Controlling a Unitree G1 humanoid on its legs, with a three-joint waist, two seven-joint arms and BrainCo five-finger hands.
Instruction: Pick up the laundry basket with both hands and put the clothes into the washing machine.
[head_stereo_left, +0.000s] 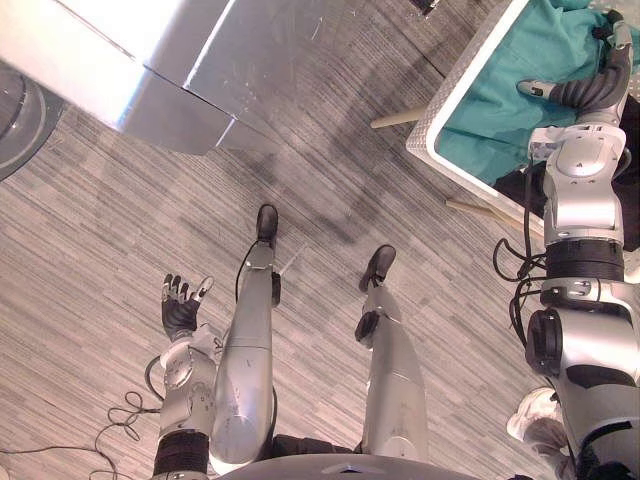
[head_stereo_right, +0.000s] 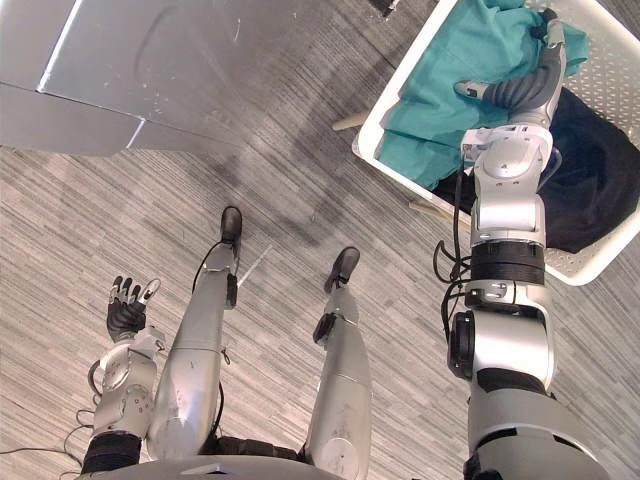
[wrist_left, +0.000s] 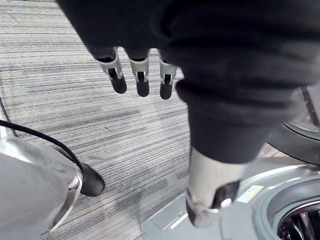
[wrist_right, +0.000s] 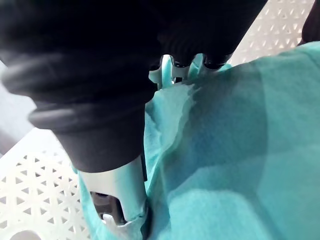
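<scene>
1. Step: my read is clothes pickup. The right hand (head_stereo_right: 516, 92) is inside the basket (head_stereo_right: 610, 70), pressed into the teal cloth (head_stereo_right: 470, 50).
2. Right-hand grip: can't tell. The wrist view shows the cloth bunched around it, which hides any closure.
3. The left hand (head_stereo_left: 180, 305) is released, spread over bare floor, holding nothing and well apart from the basket.
4. The basket is at the robot's right front. Neither hand is on its rim, so the two-hand lift isn't on. A dark garment (head_stereo_right: 590, 180) lies beside the teal one.
5. The washer (wrist_left: 280, 200) is on the left side, with its drum opening near the left hand.
6. Next: close the right hand on the teal cloth, lift it clear of the rim and swing it left to the drum.
7. Risk: the cloth may snag on the rim or drag the dark garment out.
</scene>
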